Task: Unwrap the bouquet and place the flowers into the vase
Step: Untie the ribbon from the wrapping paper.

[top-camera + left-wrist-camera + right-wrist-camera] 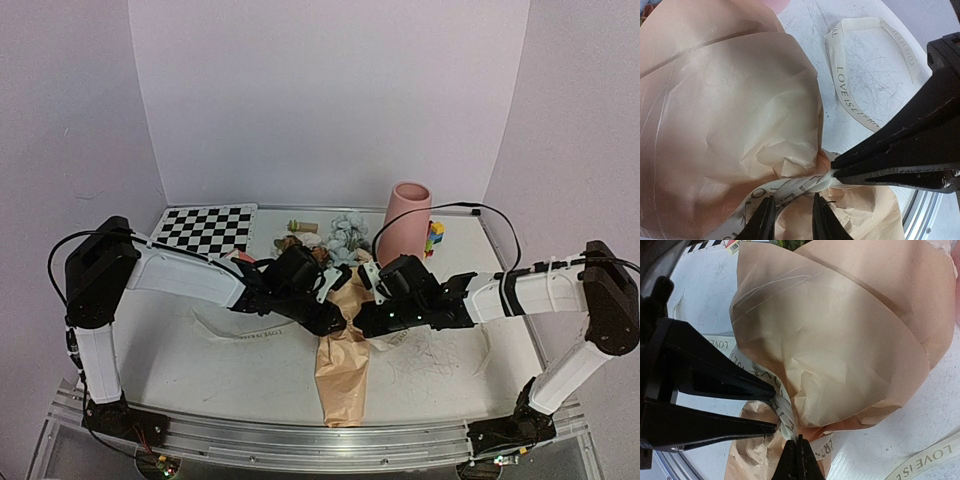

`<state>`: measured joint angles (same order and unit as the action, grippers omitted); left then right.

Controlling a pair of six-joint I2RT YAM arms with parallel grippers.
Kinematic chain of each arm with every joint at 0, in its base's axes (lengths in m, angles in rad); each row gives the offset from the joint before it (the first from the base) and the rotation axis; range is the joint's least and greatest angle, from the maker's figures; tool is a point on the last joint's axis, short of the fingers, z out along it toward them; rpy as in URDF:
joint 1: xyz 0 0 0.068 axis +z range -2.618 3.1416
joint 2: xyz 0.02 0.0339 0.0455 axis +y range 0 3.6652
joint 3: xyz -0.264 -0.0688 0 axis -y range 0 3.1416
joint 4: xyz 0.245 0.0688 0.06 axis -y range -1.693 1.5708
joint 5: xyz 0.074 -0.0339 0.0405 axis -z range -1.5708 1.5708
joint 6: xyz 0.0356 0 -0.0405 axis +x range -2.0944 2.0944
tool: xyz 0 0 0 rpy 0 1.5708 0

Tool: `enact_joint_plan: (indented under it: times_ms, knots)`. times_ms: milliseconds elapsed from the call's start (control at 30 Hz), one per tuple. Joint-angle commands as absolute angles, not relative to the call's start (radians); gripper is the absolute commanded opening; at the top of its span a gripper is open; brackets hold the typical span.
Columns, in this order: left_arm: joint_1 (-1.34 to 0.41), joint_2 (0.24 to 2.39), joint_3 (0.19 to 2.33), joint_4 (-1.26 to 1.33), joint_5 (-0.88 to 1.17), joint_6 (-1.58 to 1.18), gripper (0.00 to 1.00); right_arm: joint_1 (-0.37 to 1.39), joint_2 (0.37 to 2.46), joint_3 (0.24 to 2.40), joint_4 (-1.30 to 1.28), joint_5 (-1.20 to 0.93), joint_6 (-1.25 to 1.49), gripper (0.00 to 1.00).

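The bouquet [342, 360] has peach-tan paper and a cream ribbon [850, 95] with dark lettering; left of the pink vase [405, 225] are pale-blue and white flowers [345, 235] and a black-and-white checkerboard [207, 228], right of it multicoloured blocks [435, 238].

I saw the bouquet [342, 352] lying flat just in front of the vase [408, 222], narrow end toward me, its peach-tan crinkled paper [840, 340] wrapped in a cone. The cream ribbon [799, 188], printed with lettering, crossed the pinched neck, and a loose length lay looped in front of the vase. The flowers [346, 236], pale blue and white, lay just left of the vase, which stood upright, matte pink.
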<state>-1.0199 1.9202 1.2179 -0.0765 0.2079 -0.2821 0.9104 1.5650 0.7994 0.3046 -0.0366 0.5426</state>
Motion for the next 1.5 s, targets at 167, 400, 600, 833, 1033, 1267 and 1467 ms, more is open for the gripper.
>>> enact_joint_plan:
  times_ms: [167, 400, 600, 833, 1033, 1267, 1467]
  knots:
    - [-1.015, 1.924, 1.246, -0.059, 0.126, -0.226, 0.33, 0.912, 1.556, 0.842, 0.307, -0.049, 0.524, 0.00]
    - [-1.024, 1.933, 1.250, -0.084, 0.088, -0.188, 0.32, 0.913, 1.565, 0.850, 0.307, -0.052, 0.523, 0.00]
    - [-1.026, 1.941, 1.255, -0.089, 0.178, -0.172, 0.22, 0.912, 1.571, 0.858, 0.305, -0.057, 0.526, 0.00]
    - [-1.026, 1.964, 1.267, -0.099, 0.242, -0.159, 0.22, 0.913, 1.575, 0.858, 0.305, -0.062, 0.534, 0.00]
    - [-1.026, 1.967, 1.271, -0.112, 0.168, -0.178, 0.00, 0.913, 1.569, 0.845, 0.297, -0.047, 0.544, 0.00]
    - [-1.026, 1.912, 1.231, -0.113, 0.122, -0.200, 0.00, 0.912, 1.561, 0.814, 0.234, 0.087, 0.594, 0.00]
    - [-1.026, 1.870, 1.193, -0.113, 0.084, -0.240, 0.00, 0.912, 1.576, 0.771, 0.204, 0.163, 0.638, 0.02]
